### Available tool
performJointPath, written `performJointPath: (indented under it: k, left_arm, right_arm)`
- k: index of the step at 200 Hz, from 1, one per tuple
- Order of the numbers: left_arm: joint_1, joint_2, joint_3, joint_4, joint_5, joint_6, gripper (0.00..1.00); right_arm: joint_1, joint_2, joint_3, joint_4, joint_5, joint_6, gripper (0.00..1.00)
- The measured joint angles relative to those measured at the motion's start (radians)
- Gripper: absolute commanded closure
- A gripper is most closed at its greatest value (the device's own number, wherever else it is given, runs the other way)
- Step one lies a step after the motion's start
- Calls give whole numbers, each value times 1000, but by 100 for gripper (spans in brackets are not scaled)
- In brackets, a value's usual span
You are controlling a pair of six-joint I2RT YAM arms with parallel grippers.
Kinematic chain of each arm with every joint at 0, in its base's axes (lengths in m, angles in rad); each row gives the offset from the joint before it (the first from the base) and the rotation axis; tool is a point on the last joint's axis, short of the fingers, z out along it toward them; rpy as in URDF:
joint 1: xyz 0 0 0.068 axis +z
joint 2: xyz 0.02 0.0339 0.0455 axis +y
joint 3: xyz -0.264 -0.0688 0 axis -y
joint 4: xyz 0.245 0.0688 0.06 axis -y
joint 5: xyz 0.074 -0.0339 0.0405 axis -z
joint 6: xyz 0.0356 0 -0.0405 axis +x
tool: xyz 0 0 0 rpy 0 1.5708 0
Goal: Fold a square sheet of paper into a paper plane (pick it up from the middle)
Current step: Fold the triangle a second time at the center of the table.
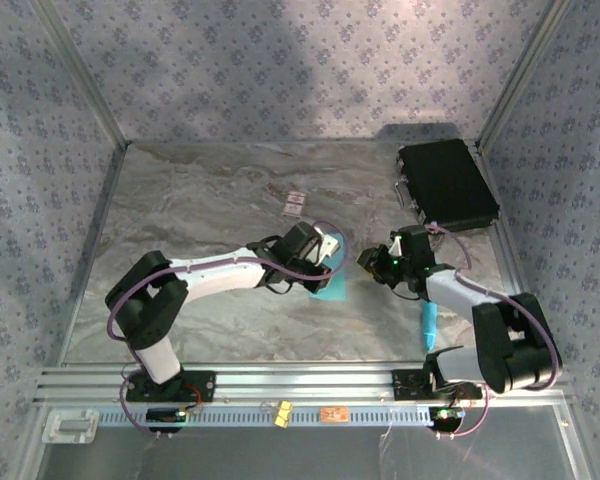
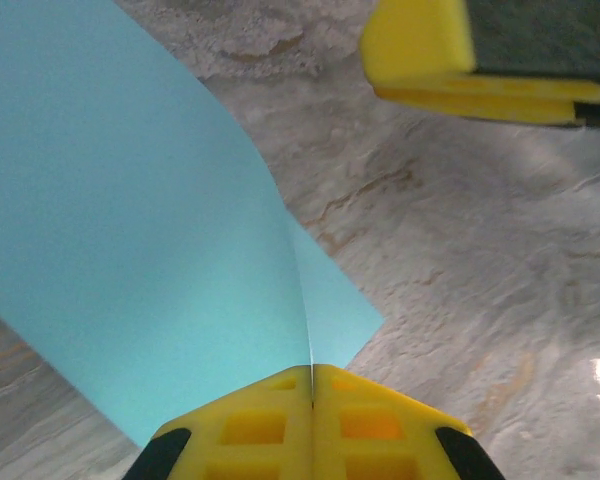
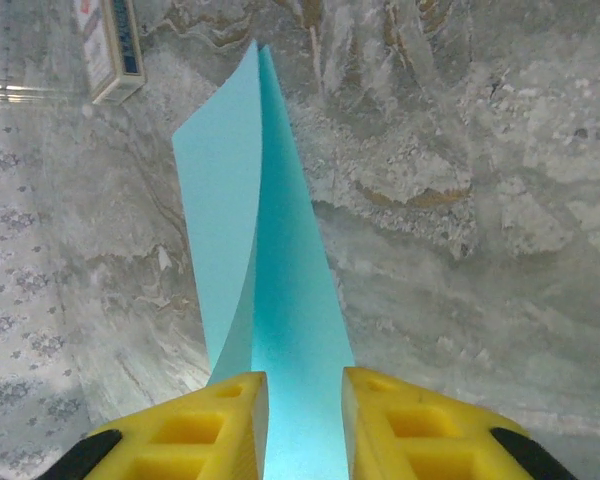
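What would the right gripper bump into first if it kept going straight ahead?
The blue sheet of paper: it stands right between the parted fingers of the right gripper. Beyond it, probably just the table.

The left gripper (image 2: pixel 312 375) has its yellow jaws pressed flat together, pinching one edge of the square sheet of paper (image 2: pixel 130 220) (light blue, bowing up and away to the left) over the marbled worktop (image 2: pixel 460 290). Part of the right gripper (image 2: pixel 460 80) shows beyond it.

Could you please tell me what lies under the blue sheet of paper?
Marbled table shows all around the paper, which is pinched in the shut left gripper. The patch of table beneath it is covered, so anything there cannot be seen.
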Motion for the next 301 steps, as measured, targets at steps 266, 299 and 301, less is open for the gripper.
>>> performJointPath:
  k: [266, 299, 301]
  left_arm:
    - [41, 31, -26, 63, 135, -74, 88]
    - [41, 31, -26, 74, 135, -74, 92]
    - [41, 31, -26, 74, 135, -74, 93]
  right_arm:
    - [212, 117, -12, 139, -4, 66, 90]
    - [212, 118, -12, 139, -4, 69, 90]
    - [212, 118, -12, 139, -4, 69, 90]
